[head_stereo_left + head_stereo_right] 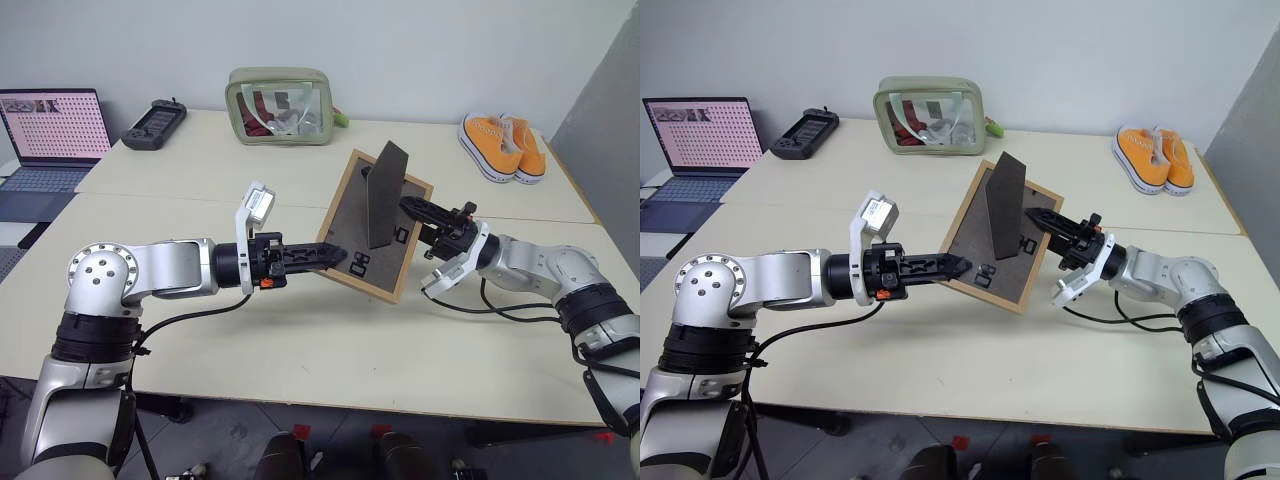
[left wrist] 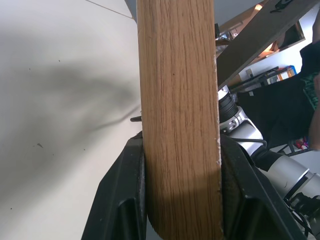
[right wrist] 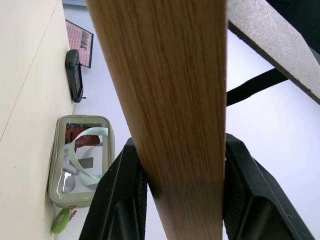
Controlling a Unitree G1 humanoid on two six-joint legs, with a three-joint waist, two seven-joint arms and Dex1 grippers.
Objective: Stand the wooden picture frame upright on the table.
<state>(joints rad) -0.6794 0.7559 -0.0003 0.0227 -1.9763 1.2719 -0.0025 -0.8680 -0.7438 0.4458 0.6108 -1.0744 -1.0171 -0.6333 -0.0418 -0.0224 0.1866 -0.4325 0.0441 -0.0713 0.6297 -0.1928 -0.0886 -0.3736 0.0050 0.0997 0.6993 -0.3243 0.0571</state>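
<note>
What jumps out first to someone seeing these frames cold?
The wooden picture frame, held in mid-air above the middle of the table with its dark back and folded-out stand facing the camera. The left claw clamps its near edge and the right claw its opposite edge. After that, the orange sneakers at the table's far right and the green pouch at the far edge.

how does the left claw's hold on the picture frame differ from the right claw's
The left claw clamps the wooden picture frame at its near left edge; the right claw clamps its right edge. The left points right, the right points left. Both are shut on the wood, holding it tilted above the table.
</note>
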